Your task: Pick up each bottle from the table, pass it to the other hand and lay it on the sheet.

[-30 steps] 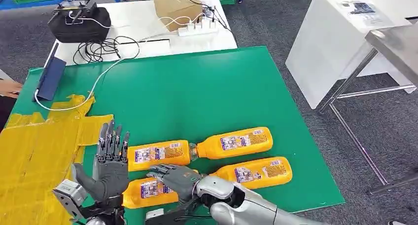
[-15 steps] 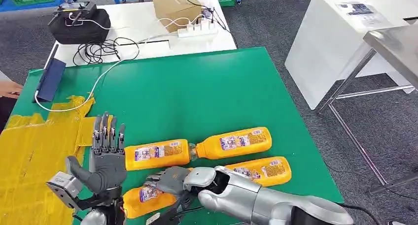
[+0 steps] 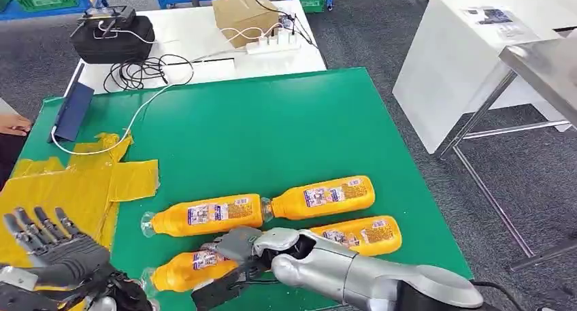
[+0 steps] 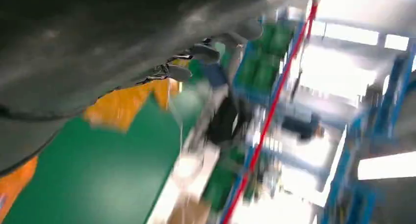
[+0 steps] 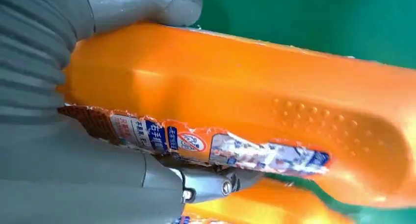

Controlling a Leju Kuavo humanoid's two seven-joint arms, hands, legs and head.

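Note:
Several orange bottles lie on the green table (image 3: 272,134). My right hand (image 3: 235,251) grips the nearest bottle (image 3: 180,270), which lies flat with its cap pointing left. In the right wrist view the thumb (image 5: 142,6) and fingers (image 5: 211,185) wrap the bottle (image 5: 245,87) around its label. Behind it lie a second bottle (image 3: 201,216) and a third (image 3: 320,197), cap to base; another bottle (image 3: 357,235) lies to the right. My left hand (image 3: 51,239) hovers open, fingers spread, over the yellow sheet (image 3: 61,188) at the near left.
A blue flat device (image 3: 71,112) and a white cable lie at the green table's far left. Behind stands a white table with a black bag (image 3: 112,35), a cardboard box (image 3: 245,13) and a power strip (image 3: 272,42). A person's hand (image 3: 10,124) shows at the left edge. A white cabinet (image 3: 469,59) stands to the right.
My left hand has drawn back from beside the bottles to the near left, over the sheet. My right hand has settled lower around the nearest bottle.

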